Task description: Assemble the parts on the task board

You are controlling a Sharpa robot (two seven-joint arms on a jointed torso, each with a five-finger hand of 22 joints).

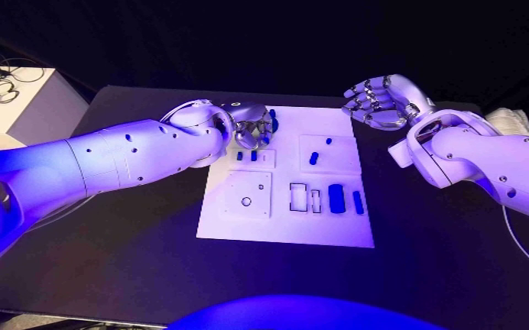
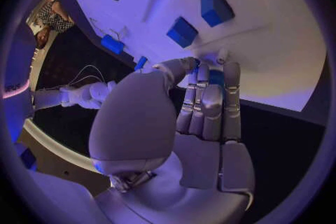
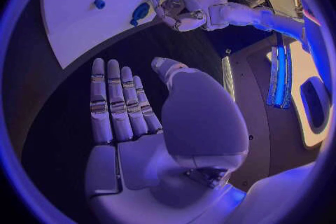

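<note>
Nearest the robot, the white task board (image 1: 284, 227) lies flat in the middle of the black table (image 1: 132, 269). Along its near half: a square outline with a small ring, then to the right two empty rectangular outlines, then two upright blue bars (image 1: 336, 198) side by side, the second, thinner bar (image 1: 358, 202) closest to the board's right edge.

Mid board: two small blue pegs (image 1: 246, 156) stand close together, just beside the left hand. To their right, a square panel carries a short blue peg (image 1: 313, 158), with a smaller blue dot (image 1: 329, 142) just beyond it.

Far left corner of board: left hand (image 1: 254, 127) sits over it, fingers curled in and closed on a dark blue part (image 1: 271, 121). In the left wrist view the fingertips (image 2: 210, 75) press together around that blue piece, thumb against them. The two blue pegs show as blocks (image 2: 182, 31) on the board beyond.

Far right, off the board: right hand (image 1: 381, 102) is raised above the table, fingers bent in the head view; the right wrist view shows them straight and side by side (image 3: 115, 106), nothing in the palm
</note>
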